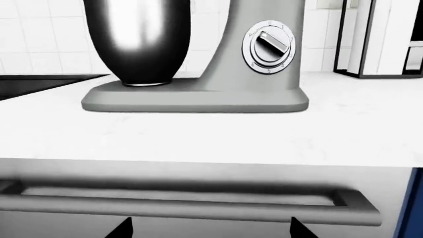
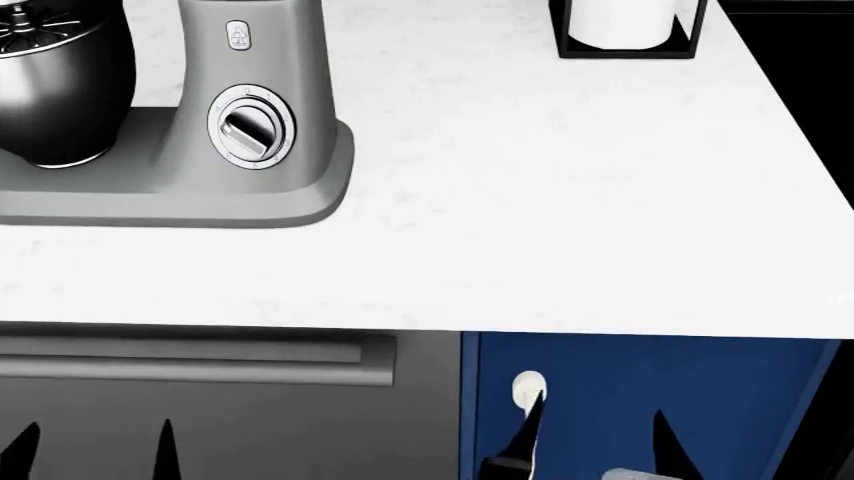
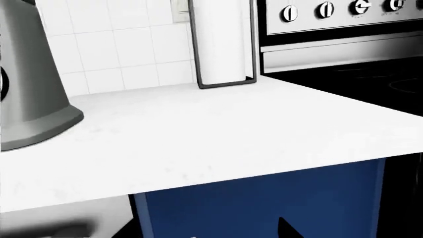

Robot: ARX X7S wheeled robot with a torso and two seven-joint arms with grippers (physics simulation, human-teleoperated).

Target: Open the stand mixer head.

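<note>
The grey stand mixer (image 2: 200, 190) stands on the white counter at the back left. Its dark glossy bowl (image 2: 60, 90) and its column with chrome dial (image 2: 251, 126) show, and a bit of wire whisk (image 2: 27, 30) shows above the bowl. The mixer head itself is cut off above every view. The left wrist view shows the bowl (image 1: 142, 39), dial (image 1: 268, 47) and base (image 1: 191, 99). My left gripper (image 2: 94, 450) is open and empty, below the counter edge in front of the mixer. My right gripper (image 2: 595, 445) is open and empty before the blue cabinet door.
A grey drawer with a bar handle (image 1: 185, 203) sits under the mixer. The blue door (image 2: 641, 400) has a white knob (image 2: 529, 384) by my right gripper. A paper towel holder (image 2: 625, 25) stands at the back right. A stove (image 3: 343, 44) adjoins the counter's right end.
</note>
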